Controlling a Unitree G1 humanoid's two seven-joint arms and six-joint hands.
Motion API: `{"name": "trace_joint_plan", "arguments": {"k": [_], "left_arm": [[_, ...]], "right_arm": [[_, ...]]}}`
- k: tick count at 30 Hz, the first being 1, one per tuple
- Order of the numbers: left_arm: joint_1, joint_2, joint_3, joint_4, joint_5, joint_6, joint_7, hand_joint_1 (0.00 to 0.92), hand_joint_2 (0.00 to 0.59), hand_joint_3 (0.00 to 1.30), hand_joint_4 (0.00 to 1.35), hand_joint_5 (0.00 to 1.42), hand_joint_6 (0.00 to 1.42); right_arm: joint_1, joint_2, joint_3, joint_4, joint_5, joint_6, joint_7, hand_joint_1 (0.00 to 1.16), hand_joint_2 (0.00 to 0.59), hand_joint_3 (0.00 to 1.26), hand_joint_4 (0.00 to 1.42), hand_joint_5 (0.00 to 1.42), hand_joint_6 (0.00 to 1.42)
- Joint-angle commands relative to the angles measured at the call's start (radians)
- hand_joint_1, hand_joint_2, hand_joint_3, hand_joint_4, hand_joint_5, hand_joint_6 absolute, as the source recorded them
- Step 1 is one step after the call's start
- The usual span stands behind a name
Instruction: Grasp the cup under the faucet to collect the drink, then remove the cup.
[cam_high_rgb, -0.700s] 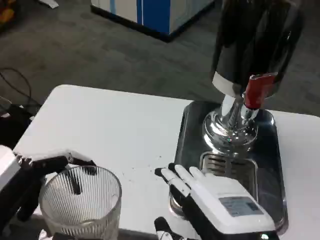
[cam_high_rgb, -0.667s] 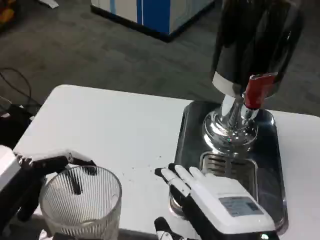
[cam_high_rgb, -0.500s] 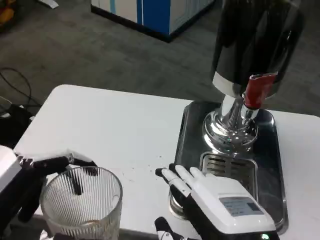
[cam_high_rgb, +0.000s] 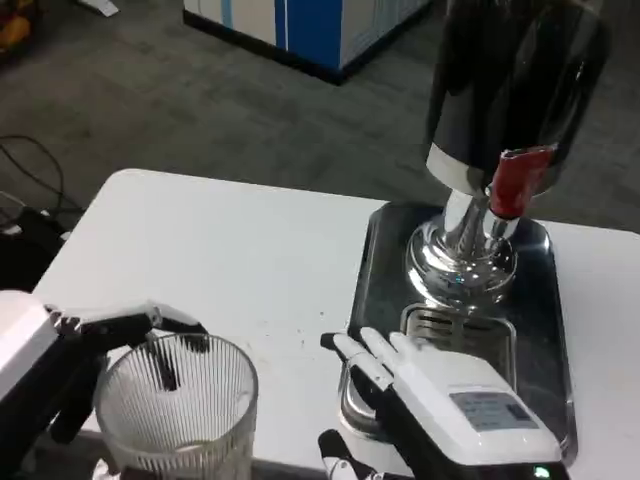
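White tabletop (cam_high_rgb: 230, 250) fills the near half of the head view, with grey floor behind it and a blue-and-white cabinet (cam_high_rgb: 300, 25) at the far edge of the room.

Counted: 1 cup, 1 drink dispenser, 1 metal tray, 2 hands.

Nearest, held in the air in front of the table's front-left edge, is the cup (cam_high_rgb: 180, 410), a clear ribbed glass. It is upright, its long axis vertical and its mouth facing up; no drink is visible inside. The left hand (cam_high_rgb: 70, 350) grips it: white-and-black fingers (cam_high_rgb: 150, 320) wrap round the far side of the rim, and dark fingertips show through the glass wall. The cup is well apart from the faucet, left of the tray.

Just right of it, at the front edge, the right hand (cam_high_rgb: 440, 400) hovers back-up with its fingers held close together and stretched toward the far left, over the tray's near-left corner. It holds nothing.

Farther back, the tray (cam_high_rgb: 375, 260) is dark and shiny, bearing a slotted drip grate (cam_high_rgb: 470, 330) partly covered by the right hand. Behind the grate rises the dispenser (cam_high_rgb: 510, 90), a dark glossy body on a chrome foot (cam_high_rgb: 460, 260), with a red faucet handle (cam_high_rgb: 515, 180) on its front.
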Motion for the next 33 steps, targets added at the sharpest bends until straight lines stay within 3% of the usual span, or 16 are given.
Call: {"name": "trace_joint_plan", "arguments": {"k": [1, 13, 25, 31, 33], "left_arm": [[-0.042, 0.004, -0.040, -0.005, 0.007, 0.010, 0.007, 0.484, 0.038, 1.02, 1.15, 1.29, 1.42], [-0.151, 0.007, -0.125, 0.050, 0.069, 0.051, 0.019, 0.484, 0.038, 1.02, 1.15, 1.29, 1.42], [-0.344, 0.013, -0.222, 0.191, 0.161, 0.090, 0.042, 0.484, 0.038, 1.02, 1.15, 1.29, 1.42], [-0.456, 0.005, -0.307, 0.249, 0.213, 0.115, 0.055, 0.484, 0.038, 1.02, 1.15, 1.29, 1.42], [-0.491, 0.001, -0.336, 0.261, 0.227, 0.123, 0.058, 0.484, 0.038, 1.02, 1.15, 1.29, 1.42]], "right_arm": [[0.043, -0.011, -0.054, -0.055, 0.018, 0.004, -0.001, 0.40, 0.535, 0.06, 0.00, 0.00, 0.00], [0.077, -0.021, -0.171, -0.099, 0.068, 0.006, 0.006, 0.40, 0.535, 0.07, 0.00, 0.00, 0.00], [0.101, -0.039, -0.277, -0.126, 0.110, 0.021, 0.002, 0.40, 0.529, 0.07, 0.00, 0.00, 0.00], [0.099, -0.056, -0.353, -0.124, 0.150, 0.044, 0.011, 0.40, 0.527, 0.07, 0.00, 0.00, 0.00], [0.094, -0.062, -0.387, -0.124, 0.197, 0.058, 0.011, 0.40, 0.527, 0.07, 0.00, 0.00, 0.00]]}}
